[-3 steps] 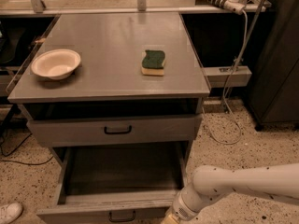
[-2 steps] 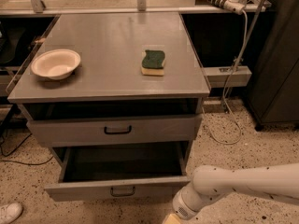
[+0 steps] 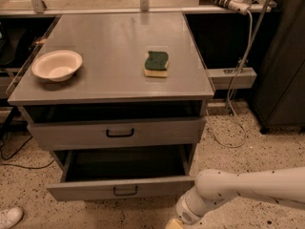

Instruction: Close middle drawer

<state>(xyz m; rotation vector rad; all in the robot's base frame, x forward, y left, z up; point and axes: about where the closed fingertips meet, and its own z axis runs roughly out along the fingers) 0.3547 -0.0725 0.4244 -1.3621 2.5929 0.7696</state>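
middle drawer: the lower of the two grey ones. It has a shallow front and a small black bar handle, and it's pulled well out so you look right down into the tray.
gripper: way down at the bottom edge of the view, just off the drawer's right front corner and mostly cut off. Open or closed? Honestly can't tell, and I can't tell if it's touching the panel either.
arm: white arm coming in low from the right.
how I'd do it: push flat on the front panel, straight back along the slides. Go closer to the handle than the corner so the tray doesn't rack sideways and bind. Ease off near the end and stop when the front sits flush.
watch out: the upper drawer looks slightly out too. It has the taller front and isn't the one to shove.
drawers: 2 in view
handles: 2, one each
on the table: 1 bowl, 1 green-and-yellow sponge
floor: 1 white shoe, bottom left
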